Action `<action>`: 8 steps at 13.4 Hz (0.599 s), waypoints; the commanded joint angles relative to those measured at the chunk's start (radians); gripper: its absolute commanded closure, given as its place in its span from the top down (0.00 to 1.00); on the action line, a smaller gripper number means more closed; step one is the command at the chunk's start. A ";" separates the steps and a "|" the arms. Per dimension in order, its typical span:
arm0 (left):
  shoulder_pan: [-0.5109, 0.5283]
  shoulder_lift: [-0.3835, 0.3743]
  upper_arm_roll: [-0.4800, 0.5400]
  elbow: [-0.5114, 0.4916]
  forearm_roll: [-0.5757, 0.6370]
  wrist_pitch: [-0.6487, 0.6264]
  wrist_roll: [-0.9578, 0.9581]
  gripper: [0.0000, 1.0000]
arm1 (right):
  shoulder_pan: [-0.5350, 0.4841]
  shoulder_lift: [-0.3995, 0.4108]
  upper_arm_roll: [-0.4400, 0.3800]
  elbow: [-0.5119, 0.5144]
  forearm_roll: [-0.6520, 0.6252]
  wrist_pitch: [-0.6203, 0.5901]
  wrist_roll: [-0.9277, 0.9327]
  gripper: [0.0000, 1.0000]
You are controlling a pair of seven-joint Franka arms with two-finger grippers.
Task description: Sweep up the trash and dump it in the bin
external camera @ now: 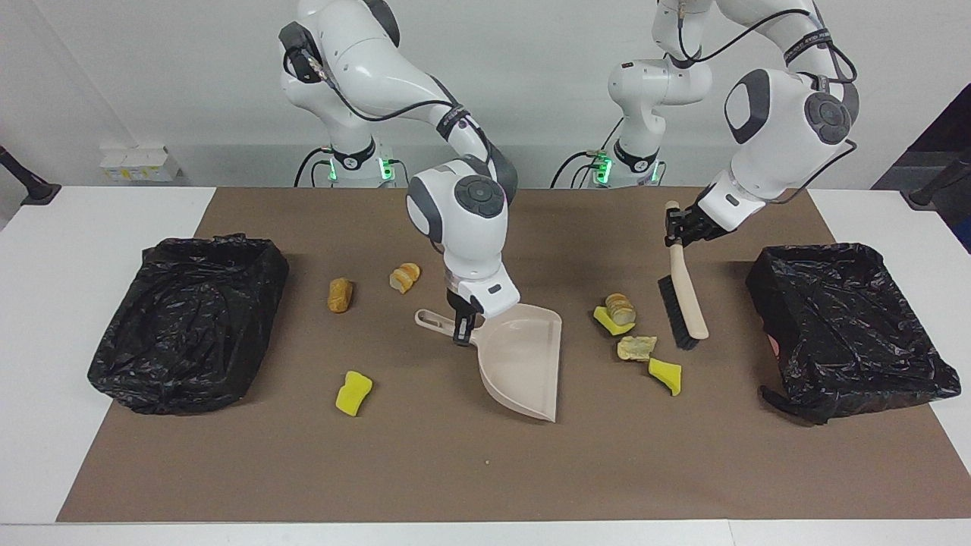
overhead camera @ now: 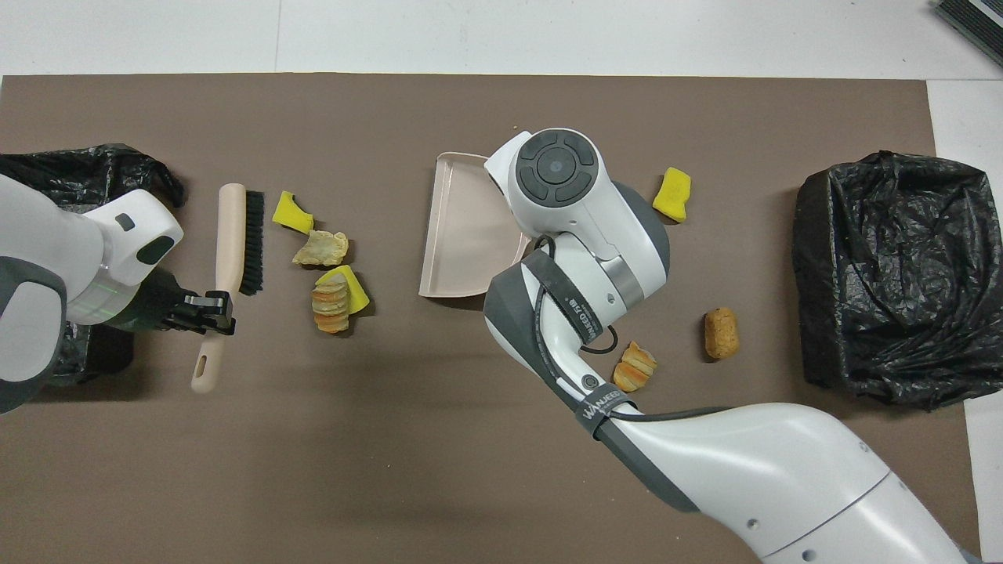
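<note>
My right gripper [external camera: 464, 330] is shut on the handle of the beige dustpan [external camera: 523, 364], which is held over the mat at mid-table [overhead camera: 458, 235]. Its mouth faces a cluster of trash: a sliced roll [external camera: 620, 307] on a yellow wedge [external camera: 609, 321], a crumpled scrap [external camera: 636, 347] and another yellow wedge [external camera: 666, 376]. My left gripper [external camera: 677, 227] is shut on the brush [external camera: 686, 303] handle. The bristles stand beside the cluster, toward the left arm's end. A yellow sponge [external camera: 353, 393], a roll [external camera: 340, 295] and bread slices [external camera: 405, 277] lie toward the right arm's end.
A brown mat [external camera: 485, 470] covers the table. Two bins lined with black bags stand on it, one at the right arm's end [external camera: 190, 322] and one at the left arm's end [external camera: 846, 326]. In the overhead view my right wrist hides the dustpan handle.
</note>
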 commanded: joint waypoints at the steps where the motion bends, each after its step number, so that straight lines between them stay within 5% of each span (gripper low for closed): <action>1: 0.055 0.047 -0.005 -0.017 0.046 0.094 -0.021 0.00 | -0.015 -0.034 0.012 -0.060 -0.031 0.025 -0.141 0.00; 4: 0.026 0.068 -0.010 -0.088 0.046 0.143 -0.114 0.00 | -0.004 -0.044 0.012 -0.070 -0.058 0.015 -0.202 0.00; 8: -0.102 -0.001 -0.013 -0.228 0.041 0.149 -0.291 0.00 | 0.001 -0.042 0.013 -0.086 -0.055 0.018 -0.199 0.00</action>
